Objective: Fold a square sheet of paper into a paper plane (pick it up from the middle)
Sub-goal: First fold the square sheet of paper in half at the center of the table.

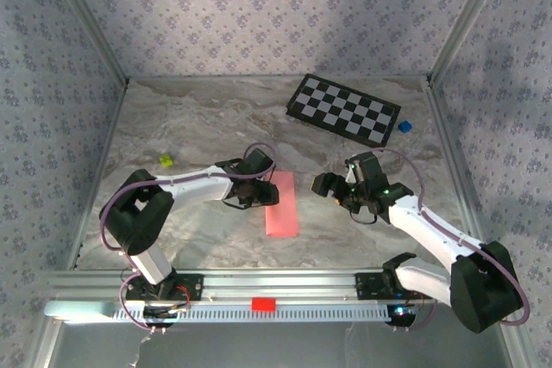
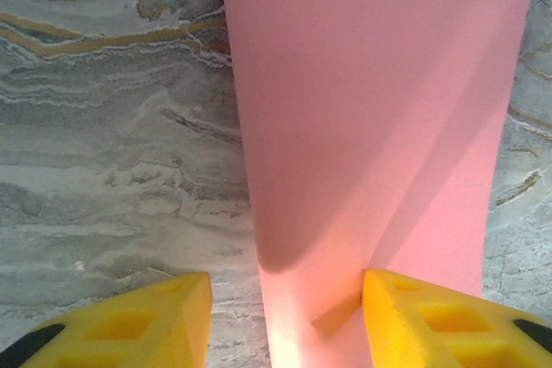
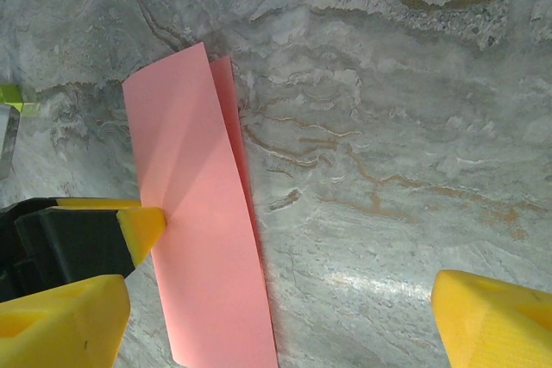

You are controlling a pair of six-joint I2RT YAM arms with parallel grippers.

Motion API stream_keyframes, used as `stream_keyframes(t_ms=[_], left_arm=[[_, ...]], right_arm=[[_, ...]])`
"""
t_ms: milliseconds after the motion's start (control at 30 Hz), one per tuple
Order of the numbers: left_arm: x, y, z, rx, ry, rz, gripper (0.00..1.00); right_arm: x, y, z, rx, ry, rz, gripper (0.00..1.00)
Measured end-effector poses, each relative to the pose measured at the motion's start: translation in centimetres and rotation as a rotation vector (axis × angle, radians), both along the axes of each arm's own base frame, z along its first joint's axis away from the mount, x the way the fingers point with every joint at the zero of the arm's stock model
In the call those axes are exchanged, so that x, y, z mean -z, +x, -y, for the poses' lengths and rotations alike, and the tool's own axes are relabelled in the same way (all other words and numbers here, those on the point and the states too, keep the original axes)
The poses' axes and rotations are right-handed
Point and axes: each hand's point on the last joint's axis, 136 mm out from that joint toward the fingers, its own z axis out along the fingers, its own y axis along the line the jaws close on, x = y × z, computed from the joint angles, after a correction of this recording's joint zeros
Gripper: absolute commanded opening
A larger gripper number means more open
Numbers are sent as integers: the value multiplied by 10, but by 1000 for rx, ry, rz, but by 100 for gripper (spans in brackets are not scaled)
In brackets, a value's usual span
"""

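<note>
Square sheet of paper (image 1: 283,210): thin, pink, folded into a narrow strip, flat on marble table (image 1: 198,127), centre frame. Probably light, limp, easily creased; best pinched mid-length at the long edge. Left gripper (image 2: 286,299): jaws apart, astride that edge. Right gripper (image 3: 276,321): wide apart, empty.
</note>
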Motion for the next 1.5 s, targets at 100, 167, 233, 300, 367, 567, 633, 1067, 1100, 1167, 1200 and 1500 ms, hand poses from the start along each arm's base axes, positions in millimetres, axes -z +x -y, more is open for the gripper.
stream_keyframes(t_ms=[100, 167, 233, 300, 367, 567, 633, 1067, 1100, 1167, 1200, 1500], left_arm=[[2, -1, -1, 8, 13, -7, 47], [5, -2, -2, 14, 24, -14, 47], [8, -3, -4, 20, 37, -21, 47], [10, -4, -5, 22, 47, -25, 47], [9, -3, -6, 20, 51, -22, 47], [10, -2, -7, 18, 64, -26, 47], [10, -2, -7, 16, 65, -25, 48], [12, 0, -6, 12, 90, -42, 50], [12, 0, -6, 11, 92, -44, 50], [12, 0, -6, 12, 94, -46, 51], [13, 0, -6, 12, 95, -46, 51], [14, 1, -6, 13, 106, -57, 52]], right_arm=[[1, 0, 0, 0, -1, -3, 92], [1, 0, 0, 0, -2, -4, 92], [1, 0, 0, 2, -4, -3, 92], [2, 0, 1, 3, -5, -3, 92], [2, 1, 1, 4, -7, -3, 92], [1, 0, 0, 1, -6, 0, 92], [1, 0, 0, 1, -7, 0, 92], [6, 0, 0, 0, -14, -15, 93], [6, 0, 0, 0, -14, -15, 93], [6, 0, 0, 0, -14, -15, 93], [6, 0, 0, 1, -14, -15, 93], [6, 1, 1, 4, -18, -13, 93]])
